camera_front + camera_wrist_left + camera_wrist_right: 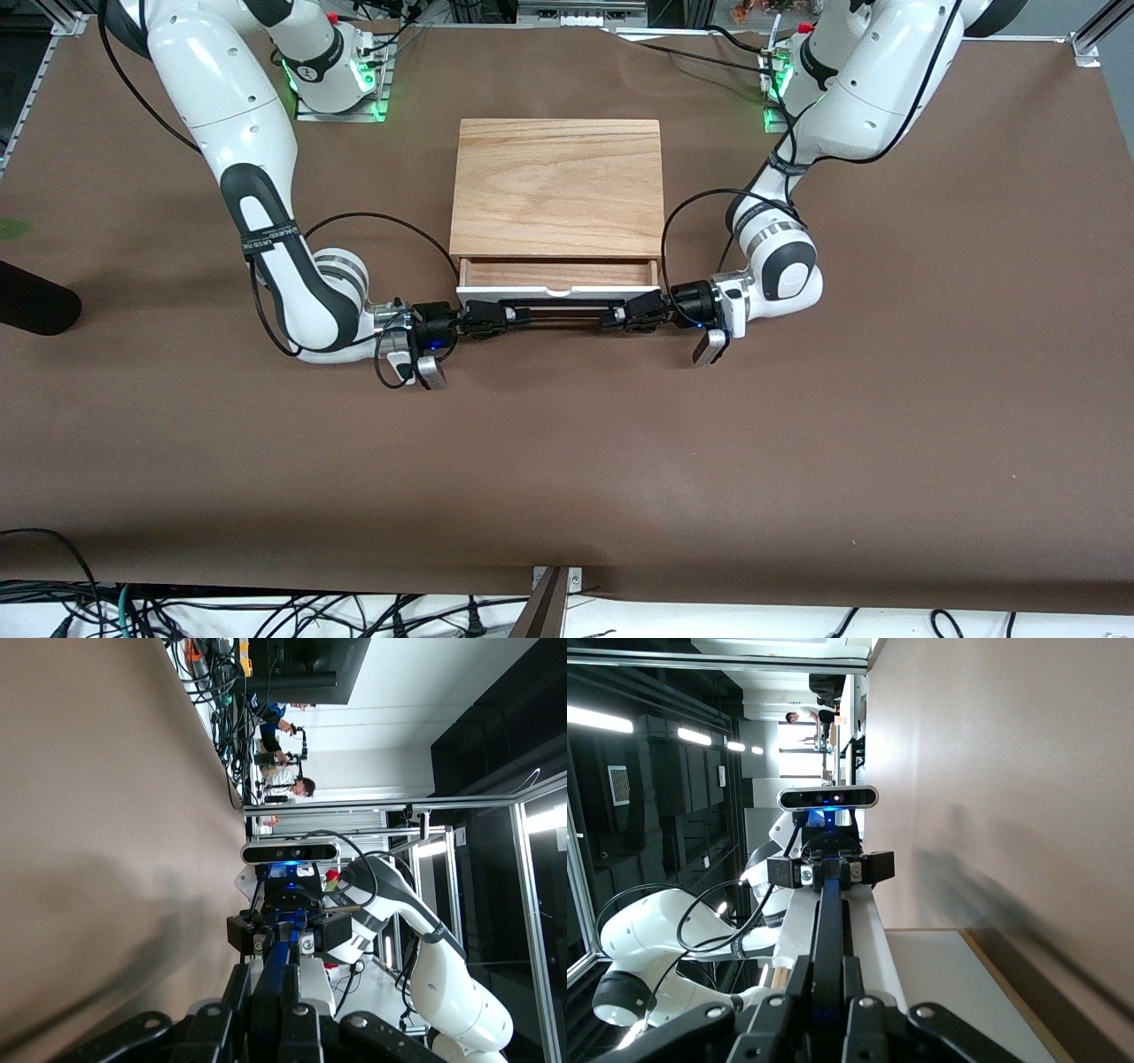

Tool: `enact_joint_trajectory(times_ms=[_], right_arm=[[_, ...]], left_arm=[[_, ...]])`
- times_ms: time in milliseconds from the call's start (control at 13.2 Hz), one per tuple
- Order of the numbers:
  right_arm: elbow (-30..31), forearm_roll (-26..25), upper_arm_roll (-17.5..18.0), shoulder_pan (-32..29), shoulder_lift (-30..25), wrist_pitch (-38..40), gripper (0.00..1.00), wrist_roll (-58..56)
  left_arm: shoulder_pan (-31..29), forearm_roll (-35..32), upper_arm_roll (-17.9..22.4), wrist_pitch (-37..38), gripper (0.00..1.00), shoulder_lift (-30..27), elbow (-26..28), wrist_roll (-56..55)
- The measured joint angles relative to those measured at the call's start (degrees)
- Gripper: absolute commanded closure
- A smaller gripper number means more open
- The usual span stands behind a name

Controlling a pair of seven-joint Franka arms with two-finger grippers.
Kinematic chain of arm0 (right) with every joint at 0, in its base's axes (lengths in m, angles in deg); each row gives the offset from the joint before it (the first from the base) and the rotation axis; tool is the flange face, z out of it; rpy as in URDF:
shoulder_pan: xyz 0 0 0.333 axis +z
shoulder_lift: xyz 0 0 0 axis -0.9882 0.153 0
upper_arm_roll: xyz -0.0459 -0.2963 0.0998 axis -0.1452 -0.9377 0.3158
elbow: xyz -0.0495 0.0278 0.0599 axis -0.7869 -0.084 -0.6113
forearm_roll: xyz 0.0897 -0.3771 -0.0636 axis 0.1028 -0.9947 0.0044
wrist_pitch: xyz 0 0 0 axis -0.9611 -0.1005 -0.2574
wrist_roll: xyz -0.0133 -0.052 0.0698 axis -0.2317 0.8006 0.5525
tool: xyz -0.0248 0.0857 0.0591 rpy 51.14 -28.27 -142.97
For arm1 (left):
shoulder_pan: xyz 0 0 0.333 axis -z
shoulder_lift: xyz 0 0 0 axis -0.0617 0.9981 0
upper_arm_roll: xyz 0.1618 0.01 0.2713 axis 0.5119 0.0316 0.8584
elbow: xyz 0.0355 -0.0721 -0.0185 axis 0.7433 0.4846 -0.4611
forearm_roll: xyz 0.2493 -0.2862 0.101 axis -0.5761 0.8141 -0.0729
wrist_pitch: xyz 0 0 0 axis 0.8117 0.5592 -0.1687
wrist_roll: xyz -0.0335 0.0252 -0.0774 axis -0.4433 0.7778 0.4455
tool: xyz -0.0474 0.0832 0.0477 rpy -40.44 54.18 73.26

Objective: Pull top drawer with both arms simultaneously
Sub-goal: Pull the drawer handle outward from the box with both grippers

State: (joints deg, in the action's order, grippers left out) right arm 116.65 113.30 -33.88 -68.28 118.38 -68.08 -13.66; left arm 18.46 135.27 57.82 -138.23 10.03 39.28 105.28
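1. At each end of the black handle (560, 312), a gripper pinches the bar from the side: the right gripper (493, 317) at the end toward the right arm's end of the table, the left gripper (625, 316) at the end toward the left arm's. Both wrist views look straight along the bar, with the fingers pressed onto it and the other gripper facing back.
2. Holding the two ends rather than the middle probably spreads the pull evenly, so the drawer should not twist in its slot.
3. The top drawer (558, 276) sits just in front of the box (556, 186), slid out a little; a strip of its light-wood inside shows between the wooden top and the white front panel. I judge the pull as begun but far from finished.
4. Both arms lie low and bent, wrists level with the handle, which suits a straight draw toward the front camera.
5. The box stands mid-table on the brown cover (567, 461), between the two bases.
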Motion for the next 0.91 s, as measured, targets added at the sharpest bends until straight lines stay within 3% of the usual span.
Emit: enact_joint_trajectory(times_ms=[909], right_arm=[[-8.23, -0.72, -0.57, 0.44, 3.72, -1.01, 1.0, 6.26]], left_arm=[[-0.74, -3.31, 1.01, 0.07, 1.0, 3.87, -7.85, -5.31]])
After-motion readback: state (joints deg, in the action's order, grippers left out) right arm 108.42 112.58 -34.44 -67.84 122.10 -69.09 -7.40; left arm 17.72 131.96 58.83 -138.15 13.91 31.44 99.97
